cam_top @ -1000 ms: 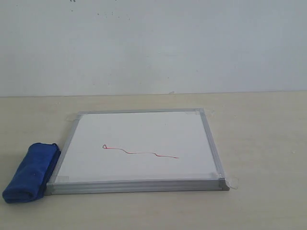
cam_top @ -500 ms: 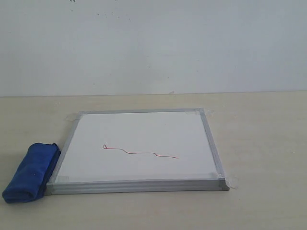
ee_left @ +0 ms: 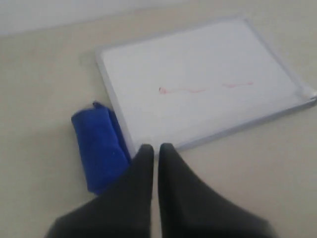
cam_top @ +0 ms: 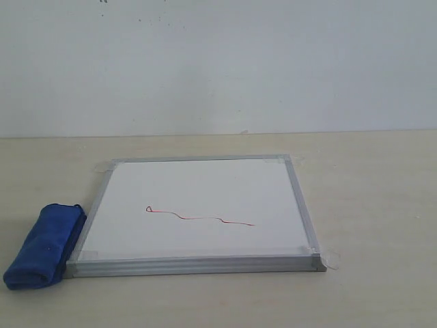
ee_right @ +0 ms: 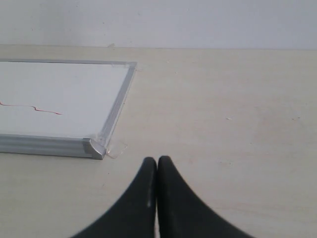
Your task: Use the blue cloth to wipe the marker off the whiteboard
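Left gripper (ee_left: 154,147), clenched empty, hangs nearest the rolled royal-blue microfibre cloth (ee_left: 97,145) lying front-to-back toward the worktop's (cam_top: 382,205) front-left corner.

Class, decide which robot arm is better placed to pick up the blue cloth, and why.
Left. The blue cloth lies beside the whiteboard on the left arm's side, just ahead of the left gripper; the right gripper faces the opposite corner, with no cloth in its view.

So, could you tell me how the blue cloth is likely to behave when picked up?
The blue cloth looks fluffy and loosely rolled, so it will probably squash, then sag or unroll. Its fuzzy surface should grip well.
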